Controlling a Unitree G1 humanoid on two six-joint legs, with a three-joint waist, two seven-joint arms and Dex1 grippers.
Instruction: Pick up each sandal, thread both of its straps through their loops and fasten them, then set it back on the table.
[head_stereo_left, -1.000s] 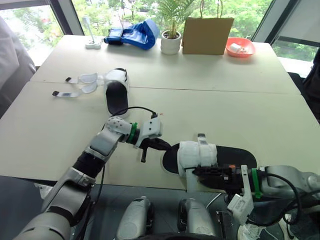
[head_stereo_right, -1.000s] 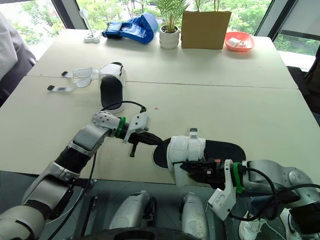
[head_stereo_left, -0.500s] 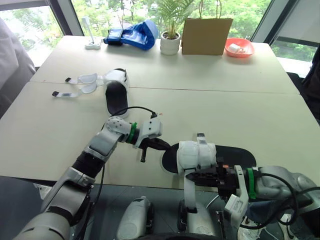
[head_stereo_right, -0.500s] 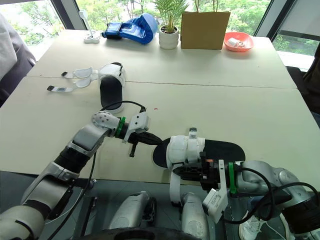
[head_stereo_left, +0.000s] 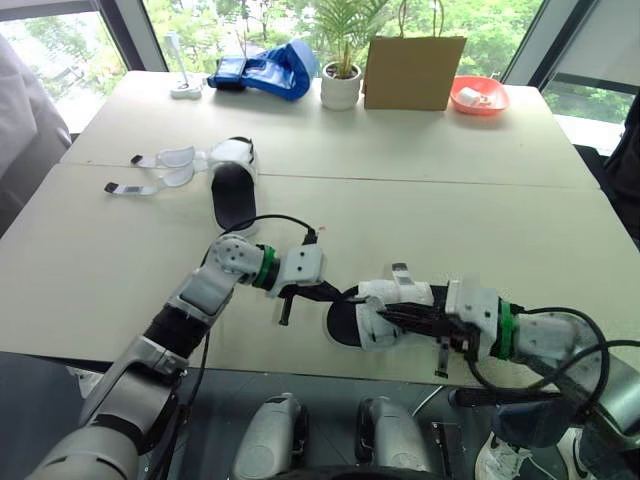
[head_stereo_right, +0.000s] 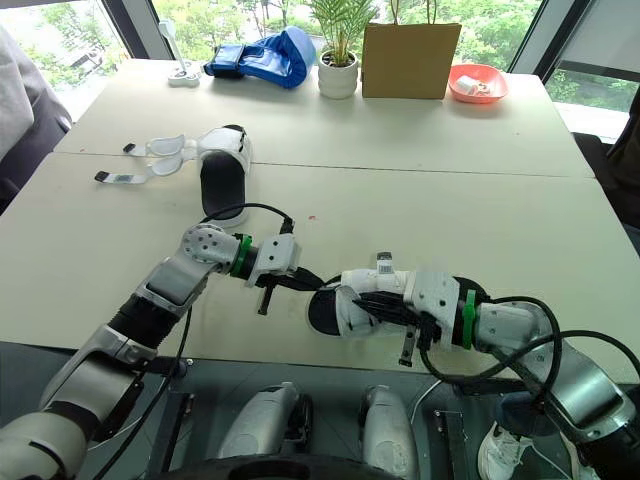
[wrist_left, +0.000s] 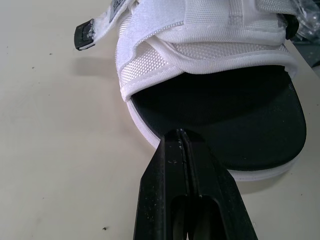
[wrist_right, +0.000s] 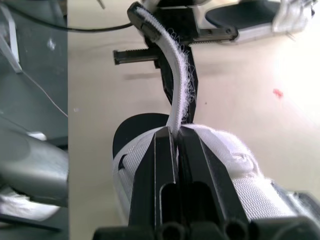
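Right claw (wrist_right: 173, 131): clamped tight on a white strap (wrist_right: 177, 65) of the near sandal (wrist_left: 220, 115); the strap rises out from between my fingers.
Left claw (wrist_left: 180, 133): pressed closed, tips at the toe rim of that sandal's sole.
Near sandal: flat on the tabletop (head_stereo_left: 450, 200) by its front edge, between my two claws.
Far sandal (head_stereo_left: 233, 195): well apart on my left, its loose straps (head_stereo_left: 160, 172) spread out on the tabletop.
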